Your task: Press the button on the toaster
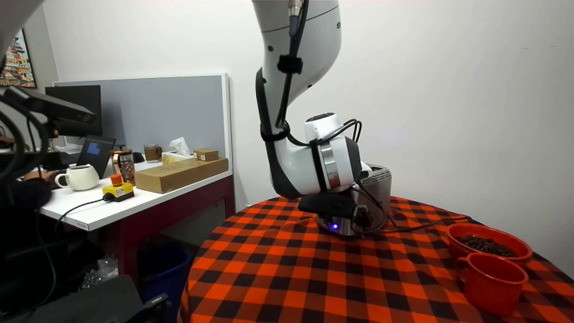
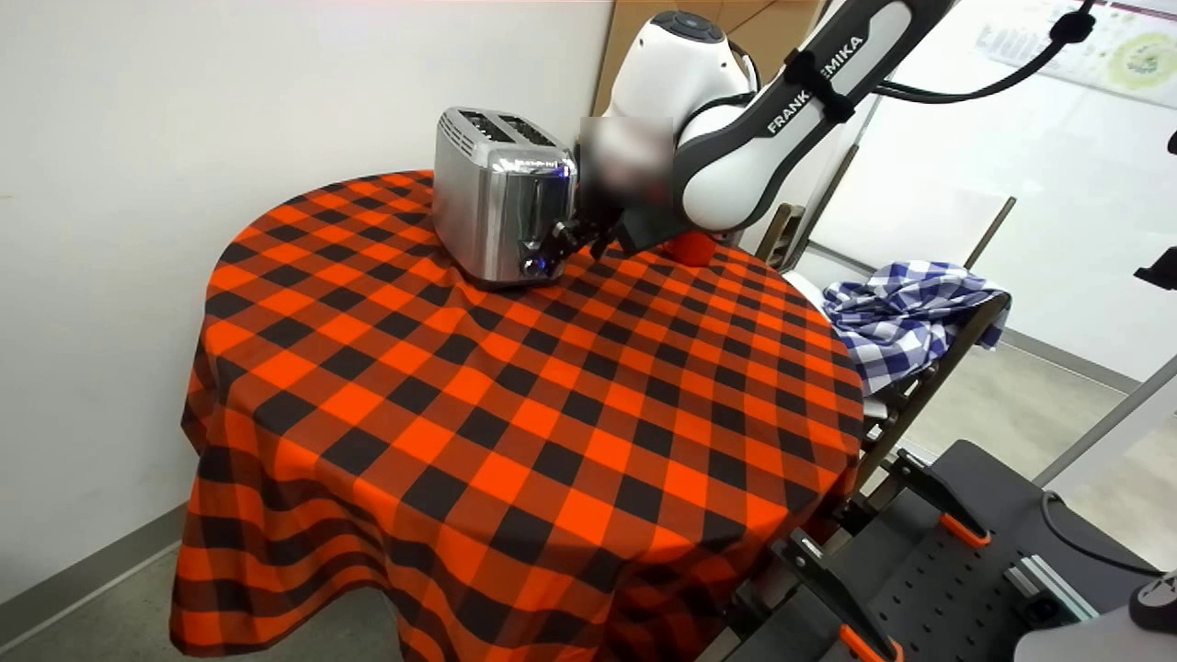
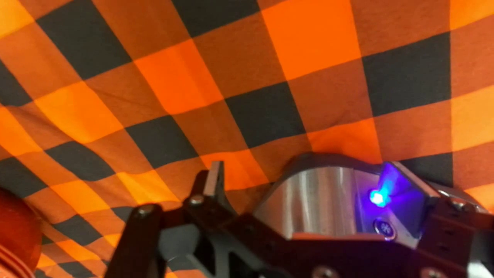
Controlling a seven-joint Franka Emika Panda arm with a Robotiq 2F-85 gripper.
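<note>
The shiny silver two-slot toaster [image 2: 469,202] stands on the checked tablecloth near the wall. It also shows in an exterior view [image 1: 380,188], partly behind my arm, and in the wrist view [image 3: 308,197]. On its end face a small light [image 3: 378,197] glows blue, beside a round button with a snowflake-like mark [image 3: 384,228]. My gripper [image 3: 312,185] is open with nothing between its fingers. The right finger in the wrist view is at the control panel by the glowing light and covers part of it. I cannot tell whether it touches. Any other buttons are hidden.
A red bowl with dark beans [image 1: 525,256] and a red mug [image 1: 493,287] stand on the table [image 1: 278,278]. A red object [image 3: 17,227] shows at the wrist view's left edge. A cord [image 1: 430,224] runs from the toaster. The wall [image 2: 276,83] is close behind.
</note>
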